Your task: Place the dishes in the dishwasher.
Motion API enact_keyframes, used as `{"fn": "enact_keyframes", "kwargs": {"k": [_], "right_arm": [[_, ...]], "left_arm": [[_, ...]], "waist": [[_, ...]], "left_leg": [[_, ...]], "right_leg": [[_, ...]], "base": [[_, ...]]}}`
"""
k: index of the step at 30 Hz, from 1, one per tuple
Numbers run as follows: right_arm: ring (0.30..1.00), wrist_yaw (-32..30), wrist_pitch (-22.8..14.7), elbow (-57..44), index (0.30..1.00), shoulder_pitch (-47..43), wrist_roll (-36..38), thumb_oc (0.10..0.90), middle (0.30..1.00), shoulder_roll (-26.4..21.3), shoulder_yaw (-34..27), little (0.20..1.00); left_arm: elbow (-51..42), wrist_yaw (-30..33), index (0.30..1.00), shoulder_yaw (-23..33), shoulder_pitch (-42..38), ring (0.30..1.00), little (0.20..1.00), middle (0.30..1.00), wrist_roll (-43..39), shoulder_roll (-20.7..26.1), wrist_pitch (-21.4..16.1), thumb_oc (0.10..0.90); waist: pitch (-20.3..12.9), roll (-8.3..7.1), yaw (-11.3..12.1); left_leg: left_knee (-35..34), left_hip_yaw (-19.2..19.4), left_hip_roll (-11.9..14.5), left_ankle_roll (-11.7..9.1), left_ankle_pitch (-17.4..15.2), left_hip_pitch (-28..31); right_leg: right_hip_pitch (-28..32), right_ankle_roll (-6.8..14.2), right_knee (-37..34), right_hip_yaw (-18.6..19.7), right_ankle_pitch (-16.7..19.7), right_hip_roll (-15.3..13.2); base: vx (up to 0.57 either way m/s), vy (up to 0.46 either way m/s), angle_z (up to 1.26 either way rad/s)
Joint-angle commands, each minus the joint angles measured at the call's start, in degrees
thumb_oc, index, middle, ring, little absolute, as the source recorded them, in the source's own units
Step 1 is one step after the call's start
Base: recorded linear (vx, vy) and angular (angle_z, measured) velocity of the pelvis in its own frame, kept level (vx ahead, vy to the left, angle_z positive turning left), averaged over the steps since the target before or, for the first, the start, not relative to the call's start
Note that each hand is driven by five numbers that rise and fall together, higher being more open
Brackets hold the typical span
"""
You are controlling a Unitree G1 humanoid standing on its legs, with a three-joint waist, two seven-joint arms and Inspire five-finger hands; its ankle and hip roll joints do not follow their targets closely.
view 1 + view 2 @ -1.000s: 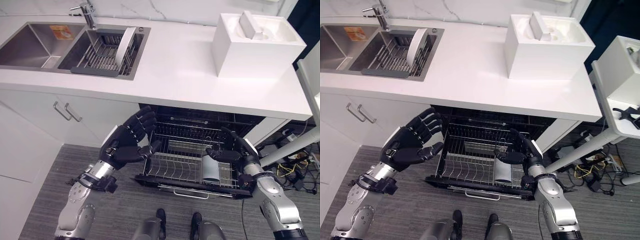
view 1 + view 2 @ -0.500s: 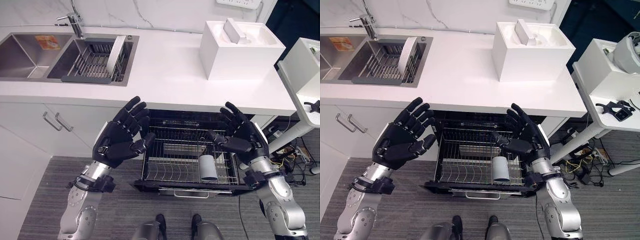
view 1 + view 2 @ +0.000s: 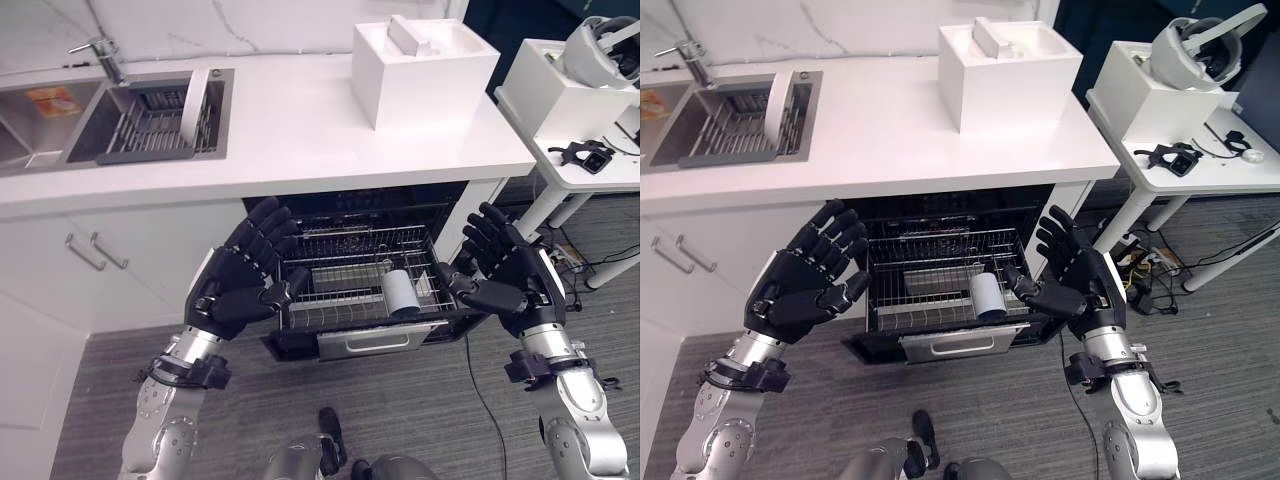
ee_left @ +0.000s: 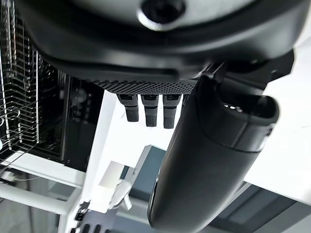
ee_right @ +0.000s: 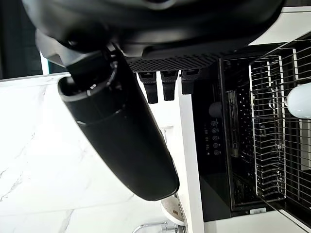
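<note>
1. The left hand (image 3: pixel 240 285) is up in the air beside the left edge of the rack (image 3: pixel 340 300). Its fingers are spread wide and it holds nothing.
2. The right hand (image 3: pixel 515 275) is up beside the right edge of the rack. Its fingers are spread wide too, and it is empty.
3. The rack is pulled out of the dishwasher (image 3: pixel 375 210) under the counter (image 3: pixel 300 130). A white cup (image 3: pixel 401 292) lies in it, near the right side.
4. The cup is on its side. Its long way runs from the back of the rack toward the front. I cannot tell which end is the open one.
5. A white plate (image 3: pixel 199 95) stands on its edge in the drying rack (image 3: pixel 150 125) in the sink, well apart from both hands.
6. What could go wrong: the cup lies loose on the wires, so I think it could roll if a hand bumps the rack.
7. The plate stands thin and tall, so a clumsy grab might tip it over in the sink.
</note>
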Motion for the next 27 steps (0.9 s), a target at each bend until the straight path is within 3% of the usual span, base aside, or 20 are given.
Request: {"fn": "enact_keyframes", "kwargs": {"k": [1, 2, 3, 5, 7, 8, 10, 12, 14, 15, 17, 18, 19, 20, 21, 22, 25, 27], "right_arm": [[0.900, -0.8, -8.9, -4.8, 0.900, -6.5, -1.5, 0.800, 0.900, -2.7, -3.4, 0.900], [0.900, -1.4, -9.1, -4.6, 0.900, -6.4, -0.5, 0.800, 0.900, -3.2, -4.3, 0.900], [0.900, -0.7, -8.8, -4.9, 0.900, -6.3, -0.1, 0.800, 0.900, -3.4, -4.6, 0.900], [0.900, 0.6, -5.8, -5.5, 0.900, -6.2, -0.1, 0.800, 0.900, -4.5, -5.6, 0.900], [0.900, 1.1, -5.6, -5.9, 0.900, -6.9, -0.4, 0.800, 0.900, -5.2, -5.7, 0.900], [0.900, 1.0, -5.6, -5.8, 0.900, -7.2, -0.4, 0.800, 0.900, -5.7, -5.6, 0.900], [0.900, 0.8, -5.3, -5.7, 0.900, -8.5, 0.0, 0.800, 0.900, -6.9, -5.9, 0.900], [0.900, 0.5, -5.8, -6.0, 0.900, -8.4, 0.1, 0.800, 0.900, -6.6, -6.7, 0.900], [0.900, -0.6, -7.0, -6.4, 0.900, -8.7, -1.2, 0.800, 0.900, -5.0, -7.1, 0.900], [0.900, -1.8, -7.8, -6.9, 0.900, -8.0, -0.1, 0.800, 0.900, -2.9, -7.4, 0.900], [0.900, -1.5, -6.7, -7.3, 0.900, -6.2, -1.6, 0.800, 0.900, -0.4, -6.5, 0.900], [0.900, -1.3, -6.8, -6.9, 0.900, -6.3, -2.5, 0.800, 0.900, 0.0, -5.5, 0.900], [0.900, -1.7, -6.7, -6.0, 0.900, -7.5, -2.6, 0.800, 0.900, 0.1, -4.1, 0.900], [0.900, -1.9, -6.7, -5.3, 0.900, -7.8, -2.0, 0.800, 0.900, -0.5, -4.4, 0.900], [0.900, -2.3, -6.9, -4.7, 0.900, -7.4, -1.4, 0.800, 0.900, -1.6, -5.1, 0.900], [0.900, -1.9, -7.7, -4.5, 0.900, -6.6, -0.8, 0.800, 0.900, -2.1, -5.5, 0.900], [0.900, -0.8, -9.4, -3.9, 0.900, -5.5, 0.6, 0.800, 0.900, -2.6, -5.8, 0.900], [0.900, 0.0, -10.6, -3.1, 0.900, -5.1, 1.1, 0.800, 0.900, -2.3, -5.6, 0.900]], "left_arm": [[-6.7, -2.1, 0.900, 0.2, -4.5, 0.900, 0.900, 0.900, -1.6, 0.1, -5.4, 0.800], [-6.8, -3.5, 0.900, -0.5, -3.7, 0.900, 0.900, 0.900, -1.8, -0.1, -6.2, 0.800], [-7.3, -3.3, 0.900, -0.3, -3.0, 0.900, 0.900, 0.900, -2.1, -0.2, -6.9, 0.800], [-7.0, -3.9, 0.900, 0.2, -2.0, 0.900, 0.900, 0.900, -6.2, -1.3, -6.6, 0.800], [-6.3, -3.4, 0.900, -0.7, -1.7, 0.900, 0.900, 0.900, -3.4, -1.2, -10.5, 0.800], [-6.1, -3.3, 0.900, -0.7, -1.6, 0.900, 0.900, 0.900, -4.2, -1.3, -10.9, 0.800], [-6.3, -2.8, 0.900, 0.5, -1.3, 0.900, 0.900, 0.900, -5.6, -1.9, -11.1, 0.800], [-6.5, -3.9, 0.900, 1.0, -1.4, 0.900, 0.900, 0.900, -5.7, -1.7, -11.0, 0.800], [-7.1, -3.8, 0.900, 1.6, -3.5, 0.900, 0.900, 0.900, -4.8, -0.4, -9.7, 0.800], [-7.6, -3.5, 0.900, 0.9, -5.7, 0.900, 0.900, 0.900, -3.8, 0.1, -7.0, 0.800], [-7.5, -4.3, 0.900, 1.3, -6.1, 0.900, 0.900, 0.900, -2.7, 0.5, -4.1, 0.800], [-7.4, -4.3, 0.900, 1.4, -6.1, 0.900, 0.900, 0.900, -2.0, 0.6, -3.4, 0.800], [-7.2, -3.2, 0.900, 0.7, -6.5, 0.900, 0.900, 0.900, -0.6, 0.7, -3.5, 0.800], [-6.9, -2.5, 0.900, 0.0, -7.4, 0.900, 0.900, 0.900, -0.8, 1.4, -3.5, 0.800], [-6.4, -2.0, 0.900, -0.9, -8.5, 0.900, 0.900, 0.900, -1.4, 1.3, -3.3, 0.800], [-6.3, -2.1, 0.900, -1.2, -8.3, 0.900, 0.900, 0.900, -1.4, 1.0, -3.1, 0.800], [-5.7, -3.0, 0.900, -2.1, -7.7, 0.900, 0.900, 0.900, -1.0, 0.7, -3.3, 0.800], [-4.9, -4.2, 0.900, -2.3, -7.3, 0.900, 0.900, 0.900, -0.8, 0.8, -4.5, 0.800]], "waist": [[-1.7, 0.98, -1.2], [-1.6, 1.20, -2.2], [-1.9, 1.84, -2.5], [-3.2, 4.36, -3.8], [-3.1, 4.88, -4.1], [-3.1, 4.96, -3.9], [-3.1, 5.37, -3.6], [-3.1, 5.94, -4.0], [-2.3, 5.96, -4.2], [-2.2, 5.98, -3.3], [-2.6, 6.28, -2.0], [-2.5, 6.54, -1.7], [-2.2, 6.89, -1.1], [-2.1, 6.46, -1.6], [-2.2, 5.53, -2.7], [-2.0, 4.95, -3.1], [-1.7, 3.91, -3.6], [-1.7, 4.00, -4.2]], "left_leg": [[-12.2, -0.1, -1.8, 1.6, -1.4, 7.1], [-12.2, 1.1, 2.7, -0.6, -0.4, 7.3], [-12.2, -0.1, 4.5, -1.4, -0.3, 7.3], [-12.2, -4.7, 11.5, -5.3, 1.4, 5.0], [-12.2, -4.1, 15.0, -6.2, 2.4, 4.1], [-12.2, -4.7, 15.2, -6.2, 2.3, 4.2], [-12.2, -6.5, 14.4, -6.3, 1.4, 5.2], [-12.2, -4.3, 14.0, -6.1, 0.6, 6.2], [-12.2, -2.6, 12.5, -4.9, -0.8, 7.3], [-12.2, -5.0, 8.7, -2.9, -2.4, 6.7], [-12.2, -6.6, 5.6, 0.2, -4.3, 6.9], [-12.2, -5.9, 5.7, 0.7, -4.7, 7.2], [-12.2, -4.5, 6.0, 1.3, -5.0, 7.4], [-12.2, -4.2, 5.3, 1.8, -5.2, 7.5], [-12.2, -4.5, 3.7, 2.2, -4.6, 7.2], [-12.2, -4.5, 2.8, 2.2, -4.6, 7.5], [-12.2, -4.6, 1.1, 2.1, -4.4, 8.2], [-12.2, -4.3, 0.6, 2.1, -4.6, 8.8]], "right_leg": [[3.8, 7.7, -7.9, 0.3, 1.7, -0.8], [2.2, 7.7, -7.9, -1.2, 2.5, -3.0], [1.4, 7.7, -7.9, -1.3, 2.7, -3.2], [0.4, 7.4, -7.9, -1.1, 1.9, -2.3], [0.7, 7.2, -7.9, -2.6, 1.5, -3.3], [0.8, 7.2, -7.9, -2.7, 1.4, -3.8], [0.6, 7.8, -7.9, -2.1, 1.7, -5.4], [0.8, 9.3, -7.9, -2.8, 2.4, -7.2], [1.1, 12.7, -7.9, -3.3, 4.5, -11.3], [1.6, 14.1, -7.9, -5.2, 8.2, -14.6], [2.8, 13.3, -7.9, -7.7, 15.7, -16.0], [2.8, 13.2, -7.0, -9.5, 16.0, -15.6], [2.1, 12.5, -4.2, -11.7, 14.2, -14.1], [2.5, 12.2, -4.7, -10.1, 10.2, -9.4], [2.2, 11.4, -6.5, -8.8, 8.8, -3.5], [2.2, 10.7, -7.9, -8.2, 8.4, -1.4], [0.6, 9.8, -7.9, -6.4, 5.9, -0.1], [-0.3, 9.8, -7.9, -4.6, 5.7, 0.0]], "base": [[-0.17, -0.128, 0.36], [-0.18, -0.028, 0.35], [-0.18, 0.132, 0.85], [-0.05, 0.400, 0.84], [0.00, 0.428, 0.40], [0.03, 0.483, 0.25], [0.06, 0.663, -0.17], [0.08, 0.744, -0.26], [0.15, 1.059, 0.29], [0.23, 1.183, 0.73], [0.27, 0.918, 0.65], [0.20, 0.616, 0.40], [0.14, 0.436, 0.15], [0.18, 0.353, -0.69], [0.19, 0.158, -0.75], [0.16, 0.064, -0.12], [0.09, -0.062, 0.81], [0.11, -0.122, -0.60]]}}
